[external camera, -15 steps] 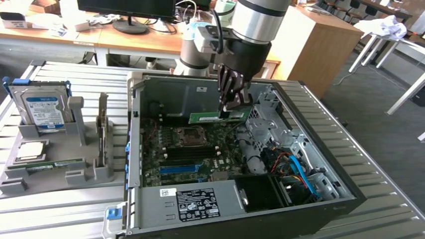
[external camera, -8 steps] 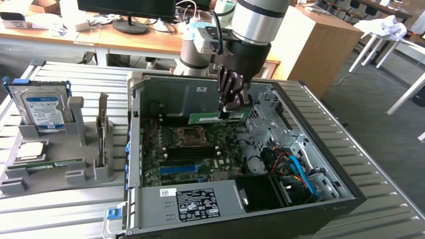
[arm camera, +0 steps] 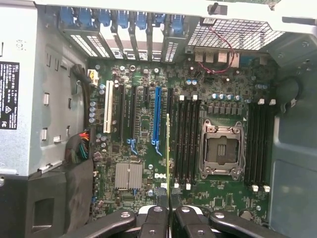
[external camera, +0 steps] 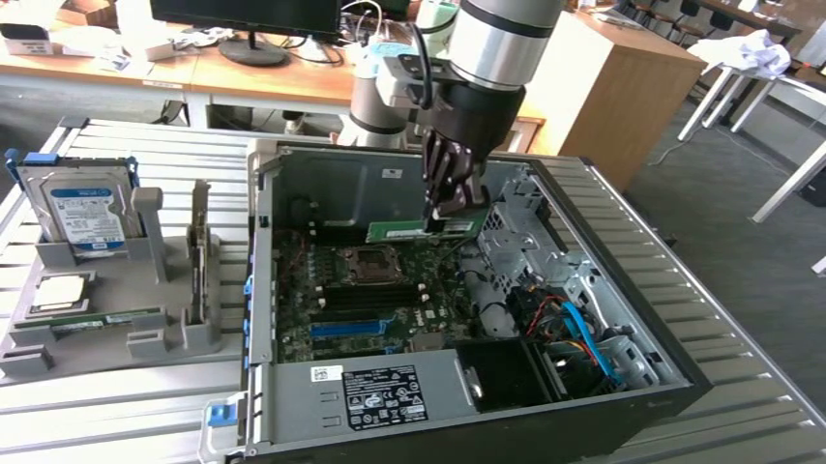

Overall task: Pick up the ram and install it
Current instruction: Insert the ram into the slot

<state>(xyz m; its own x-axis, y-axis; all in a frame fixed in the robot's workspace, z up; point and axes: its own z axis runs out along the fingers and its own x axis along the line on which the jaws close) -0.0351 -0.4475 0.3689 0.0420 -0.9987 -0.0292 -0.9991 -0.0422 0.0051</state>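
Exterior view: the gripper [external camera: 452, 215] hung inside the open computer case [external camera: 262, 290], jaws drawn narrow and clamped on the ram [external camera: 416, 231]. The stick lay level above the motherboard [external camera: 374, 304], on the far side of the processor socket [external camera: 368, 263]. The fingers covered the middle of it. Whether its lower edge touched a slot could not be determined from this side.

In the wrist view the ram [arm camera: 168, 148] appeared edge-on as a thin line, its near end hidden behind the fingers [arm camera: 153, 223]. It sat over the board between the blue slot [arm camera: 157, 116] and the black memory slots [arm camera: 187, 139] just beside the socket [arm camera: 221, 148].

Clearance: the case's back wall stood close behind the arm, and the drive cage [external camera: 516, 227] crowded the exterior view's right. Open room remained above the board.

Outside the case, a second stick [external camera: 97, 319] lay on the grey holder [external camera: 142, 338], near the hard drive [external camera: 84, 215].
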